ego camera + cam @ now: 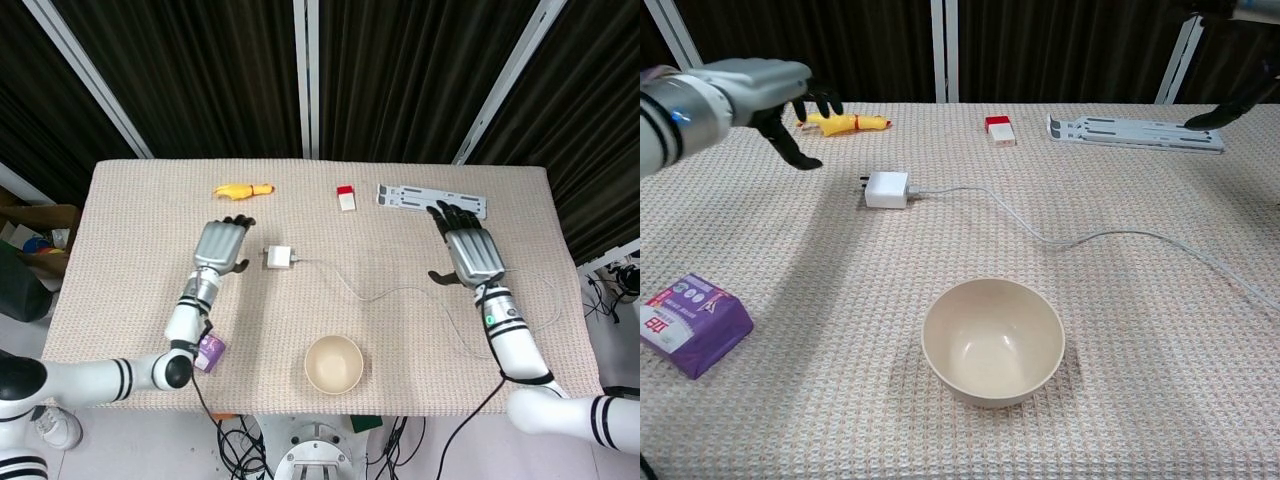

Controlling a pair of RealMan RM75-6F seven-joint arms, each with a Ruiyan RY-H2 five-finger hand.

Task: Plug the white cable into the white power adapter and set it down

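The white power adapter (277,257) lies flat on the worktop (140,230) just to the right of the left hand (221,245), with the white cable (400,292) seated in its side and trailing away in a loose curve toward the right hand (472,255). Judging by that layout, the plugging is done and the pair has been set down, which would explain why neither hand holds anything. The left hand hovers beside the adapter, apart from it, palm down and fingers spread (in the chest view its dark fingertips hang clear above the cloth). The right hand is likewise empty with its fingers apart, held over the far side of the worktop near a grey bracket (431,200), the cable passing beneath its wrist. Nearer the robot than either hand sits a beige bowl (333,364); a purple packet (692,323) lies below the left forearm, and a yellow toy (243,189) beyond the left fingertips.
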